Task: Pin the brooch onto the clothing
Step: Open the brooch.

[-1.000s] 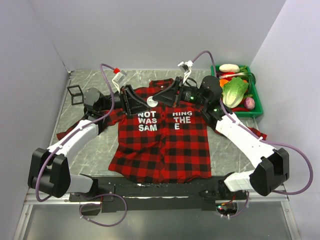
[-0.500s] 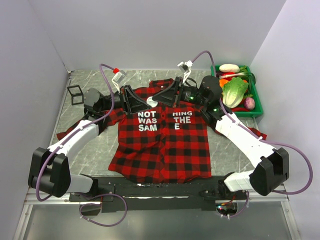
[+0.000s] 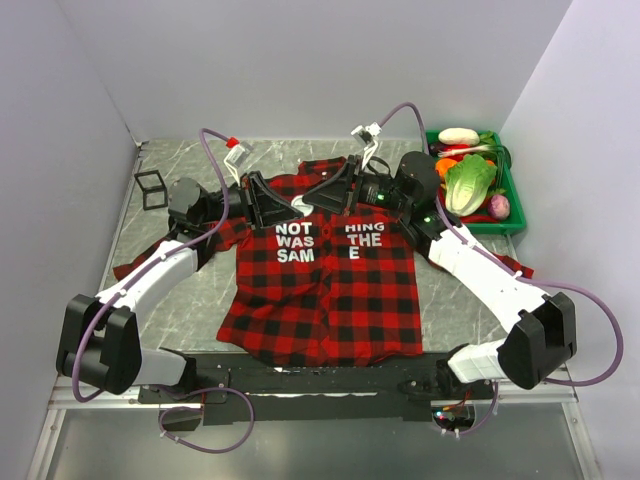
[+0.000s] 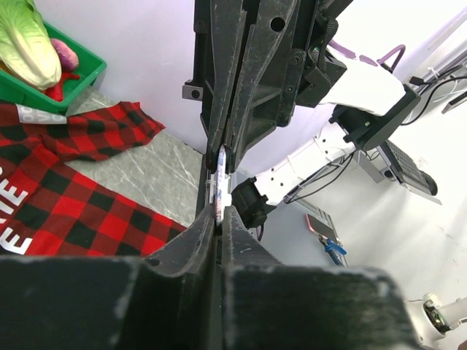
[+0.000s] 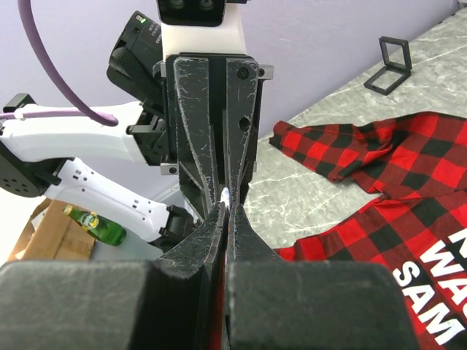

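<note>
Grey table point(image 3: 200, 312) bears the shirt point(image 3: 320, 290), and above its upper chest, upper centre of the top view, left gripper point(image 4: 217, 222) and right gripper point(image 5: 227, 208) both clamp the brooch point(image 4: 219, 191) edge-on: probably light, stiff, slippery, best pinched at its rim.

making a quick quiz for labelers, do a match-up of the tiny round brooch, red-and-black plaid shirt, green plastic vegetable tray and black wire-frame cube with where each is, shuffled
Things
1 tiny round brooch
2 red-and-black plaid shirt
3 green plastic vegetable tray
4 black wire-frame cube

Places
a far left corner
b far right corner
c spread flat in the middle
d pinched between left gripper and right gripper

Pairs: 1-d, 2-c, 3-b, 4-a
</note>
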Motion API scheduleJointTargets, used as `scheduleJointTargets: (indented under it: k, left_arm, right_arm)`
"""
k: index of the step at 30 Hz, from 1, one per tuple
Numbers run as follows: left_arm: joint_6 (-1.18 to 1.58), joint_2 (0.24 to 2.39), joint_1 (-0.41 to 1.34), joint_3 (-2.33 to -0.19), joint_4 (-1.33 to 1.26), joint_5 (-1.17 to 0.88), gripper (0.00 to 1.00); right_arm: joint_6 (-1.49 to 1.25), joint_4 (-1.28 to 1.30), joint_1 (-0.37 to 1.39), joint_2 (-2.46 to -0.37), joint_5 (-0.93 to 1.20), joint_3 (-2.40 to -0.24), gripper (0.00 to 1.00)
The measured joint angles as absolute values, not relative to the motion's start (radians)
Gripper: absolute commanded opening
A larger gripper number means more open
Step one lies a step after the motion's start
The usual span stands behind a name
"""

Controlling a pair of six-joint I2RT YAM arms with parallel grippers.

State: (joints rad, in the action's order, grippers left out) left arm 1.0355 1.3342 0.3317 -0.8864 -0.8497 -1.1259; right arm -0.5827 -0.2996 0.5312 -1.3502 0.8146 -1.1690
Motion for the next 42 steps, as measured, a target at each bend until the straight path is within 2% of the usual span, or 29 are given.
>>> scheduleJointTargets:
  k: [1, 5, 6, 7, 8, 10, 11, 12, 16, 22, 26, 42]
  left_arm:
    - [1.037, 1.334, 0.332, -0.886, -0.849, -1.126, 0.02]
    - [1.036, 1.334, 0.332, -0.885, -0.849, -1.122, 0.01]
    - [1.036, 1.334, 0.332, -0.884, -0.85, -1.121, 0.01]
    - [1.036, 1.334, 0.332, -0.883, -0.85, -1.119, 0.01]
    - [1.036, 1.334, 0.332, -0.881, -0.849, -1.119, 0.01]
    - [1.026, 1.334, 0.332, -0.881, -0.842, -1.117, 0.01]
    - [1.011, 1.333, 0.332, -0.881, -0.829, -1.114, 0.01]
    - [0.992, 1.331, 0.334, -0.881, -0.805, -1.108, 0.01]
    - [0.916, 1.323, 0.336, -0.886, -0.702, -1.085, 0.01]
    - [0.872, 1.321, 0.336, -0.894, -0.63, -1.064, 0.01]
    - [0.872, 1.321, 0.336, -0.894, -0.626, -1.064, 0.01]
    - [0.847, 1.319, 0.34, -0.894, -0.601, -1.056, 0.01]
  right_arm:
    - [-0.582, -0.299, 0.532, -1.35, 0.815, -1.169, 0.0]
    - [-0.575, -0.299, 0.532, -1.35, 0.813, -1.169, 0.0]
    - [-0.573, -0.298, 0.532, -1.35, 0.812, -1.169, 0.05]
    - [-0.571, -0.298, 0.532, -1.35, 0.812, -1.169, 0.16]
    - [-0.57, -0.295, 0.532, -1.35, 0.813, -1.169, 0.39]
    - [-0.573, -0.29, 0.532, -1.35, 0.812, -1.169, 0.52]
    - [-0.566, -0.287, 0.532, -1.35, 0.812, -1.169, 0.62]
    - [-0.564, -0.283, 0.532, -1.35, 0.813, -1.166, 0.63]
    - [-0.556, -0.257, 0.532, -1.35, 0.812, -1.15, 0.62]
    - [-0.545, -0.216, 0.532, -1.347, 0.803, -1.136, 0.54]
    - [-0.545, -0.218, 0.532, -1.339, 0.8, -1.118, 0.45]
    - [-0.545, -0.224, 0.532, -1.339, 0.786, -1.114, 0.36]
